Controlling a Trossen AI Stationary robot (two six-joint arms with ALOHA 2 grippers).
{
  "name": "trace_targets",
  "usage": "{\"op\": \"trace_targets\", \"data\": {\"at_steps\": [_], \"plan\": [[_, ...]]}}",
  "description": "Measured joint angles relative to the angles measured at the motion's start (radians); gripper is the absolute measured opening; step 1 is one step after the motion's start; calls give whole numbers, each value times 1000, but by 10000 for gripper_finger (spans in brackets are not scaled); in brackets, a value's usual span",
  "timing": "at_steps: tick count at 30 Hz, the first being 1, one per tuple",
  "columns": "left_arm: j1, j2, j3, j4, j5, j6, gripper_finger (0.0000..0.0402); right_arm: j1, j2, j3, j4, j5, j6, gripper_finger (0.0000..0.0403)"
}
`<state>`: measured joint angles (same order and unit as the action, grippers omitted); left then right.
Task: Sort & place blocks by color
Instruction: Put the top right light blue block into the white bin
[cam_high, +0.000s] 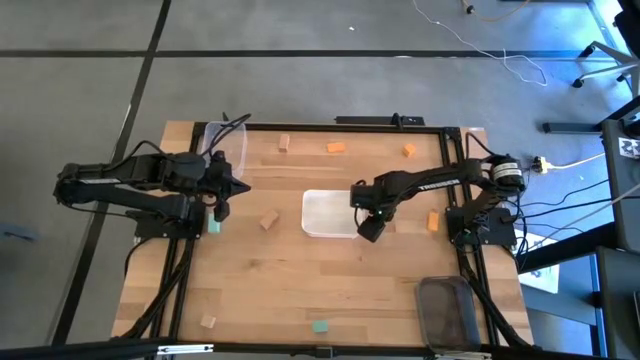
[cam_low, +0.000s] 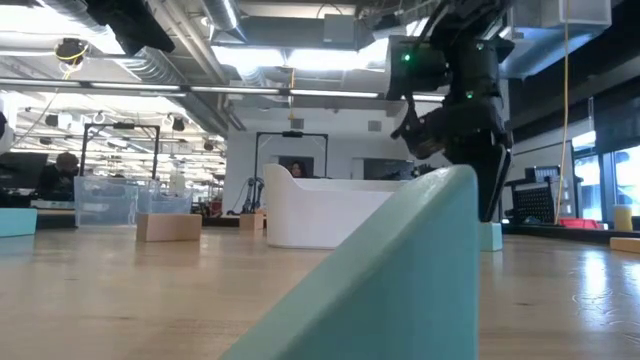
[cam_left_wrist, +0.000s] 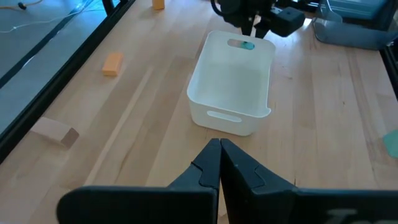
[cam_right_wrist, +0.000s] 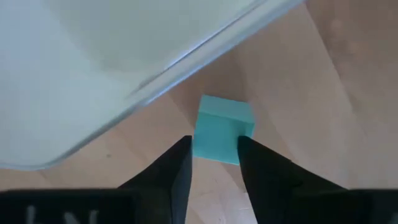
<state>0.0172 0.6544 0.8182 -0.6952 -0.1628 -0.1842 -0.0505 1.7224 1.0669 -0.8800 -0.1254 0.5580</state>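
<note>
At the table's middle we see our right gripper (cam_right_wrist: 214, 158) lowered just beside the right-hand wall of the white tray (cam_high: 322, 200), its two fingers at a teal block (cam_right_wrist: 222, 127) that sits on the wood close to the tray's rim. We cannot tell whether the fingers touch the block's faces yet, or how firmly they press if they do. The block is nearly a cube with no clear long axis, and it sits skewed, one corner turned toward the tray. On its far side from the tray the wood lies open. Our left gripper (cam_left_wrist: 220, 163) waits near the table's left edge with fingers pressed together, a second teal block (cam_high: 213, 227) just beside it. Other blocks lie well apart: orange ones (cam_high: 336, 148) toward the far edge, a wooden one (cam_high: 268, 220) left of the tray, and another teal one (cam_high: 320, 326) at the near edge.
</note>
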Motion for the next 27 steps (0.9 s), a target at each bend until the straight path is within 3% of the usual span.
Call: {"op": "trace_targets", "data": {"at_steps": [19,27], "plan": [[0,1,19,-12,0,1,0,0,17,36,-42,36,-61,135],[0,87,163,-224,15,2,0,0,15,120,-68,33,-101,135]]}}
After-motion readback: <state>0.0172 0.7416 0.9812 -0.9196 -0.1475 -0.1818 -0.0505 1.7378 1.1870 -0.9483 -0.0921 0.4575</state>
